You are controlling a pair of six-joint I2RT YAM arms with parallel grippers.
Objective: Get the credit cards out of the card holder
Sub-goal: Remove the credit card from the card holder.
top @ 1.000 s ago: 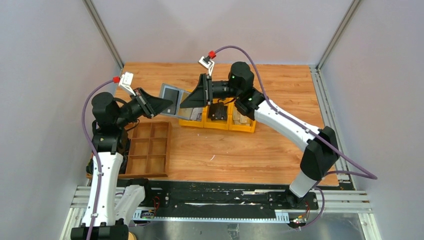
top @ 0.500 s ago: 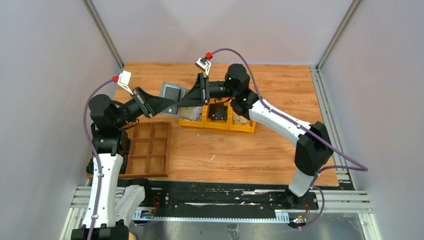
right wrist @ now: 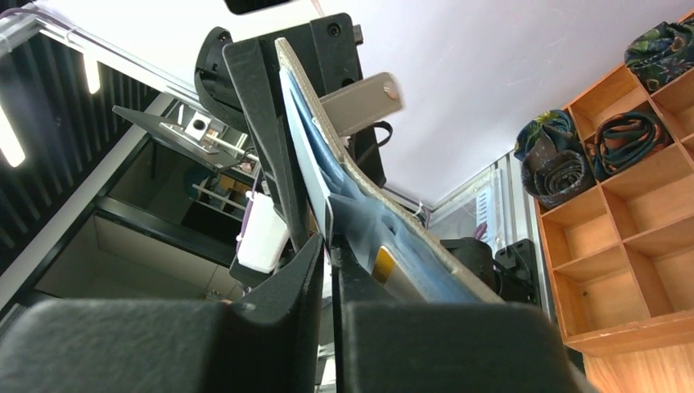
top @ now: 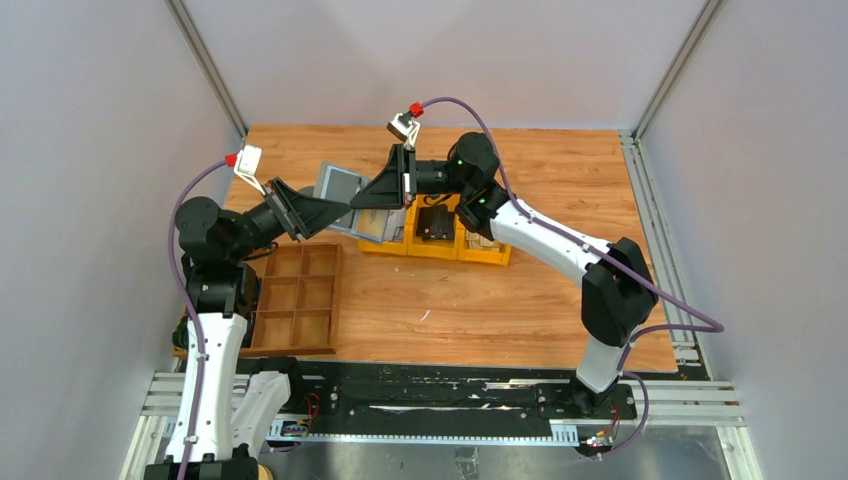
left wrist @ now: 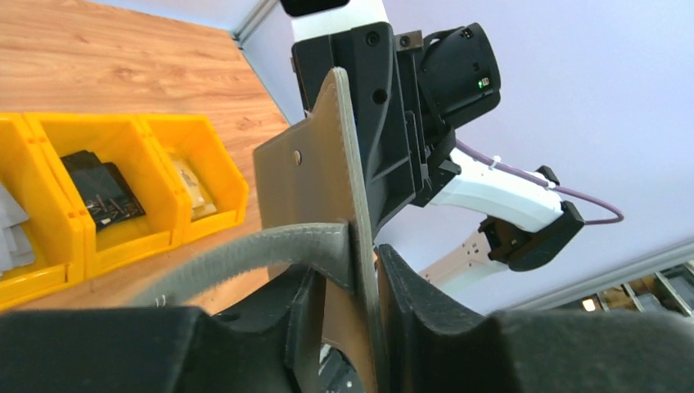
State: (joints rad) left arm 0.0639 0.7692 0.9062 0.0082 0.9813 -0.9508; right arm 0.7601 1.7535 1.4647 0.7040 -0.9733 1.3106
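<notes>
Evidently the card holder [top: 340,185] is held in the air, open, above the far left part of the desk [top: 520,300], just over the left end of the yellow bins [top: 437,248], with an arm meeting it from each side. Against its blue inner face a pale credit card [right wrist: 304,155] is seen edge-on from the right wrist, its long axis running straight away from the right jaws towards the left arm. A gold patch [right wrist: 383,264] is visible lower in the pocket; whether it belongs to a second card cannot be told. The right jaws are drawn to a narrow slit and appear to be pinched on the near corner of that card, though it cannot be made out whether the pocket's lip is caught with it. The left jaws are set a little apart on either side of the holder's opposite edge, with a gap showing beside the upright leaf, so the holder looks only loosely kept there. The card is therefore nearer to the right arm, and the draw is judged to lie along the card's own plane, rightward out of the pocket. With the left side slack, the holder may well be dragged along. The wooden tray [top: 300,300] lies well apart, on the near left.
</notes>
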